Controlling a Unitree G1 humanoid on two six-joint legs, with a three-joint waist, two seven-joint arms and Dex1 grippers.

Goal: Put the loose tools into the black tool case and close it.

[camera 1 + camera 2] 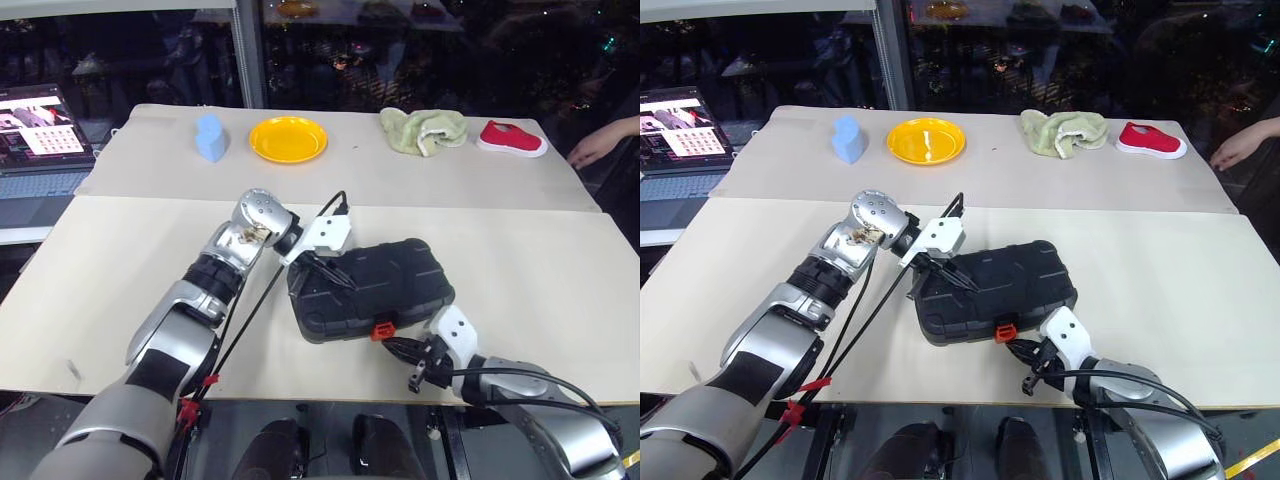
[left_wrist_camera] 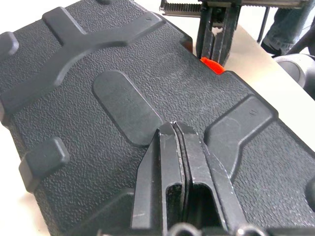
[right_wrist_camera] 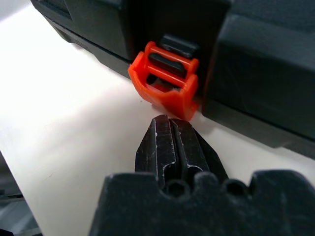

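Observation:
The black tool case [image 1: 372, 288] lies on the near table with its lid down. Its small orange latch [image 3: 167, 83] sits on the front edge and is closed, hooked around its black catch. My left gripper [image 1: 318, 268] is shut, its fingers [image 2: 173, 152] resting on top of the lid near the case's left end. My right gripper [image 1: 396, 347] is shut too, with its tips on the tabletop just in front of the latch [image 1: 381, 330], not touching it as far as I can see. The loose tools are out of view.
On the far table stand a blue object [image 1: 210, 137], a yellow plate [image 1: 288, 138], a crumpled green cloth [image 1: 424, 130] and a red shoe [image 1: 511, 139]. A person's hand [image 1: 600, 142] rests at the far right edge. A laptop [image 1: 40, 135] sits at the left.

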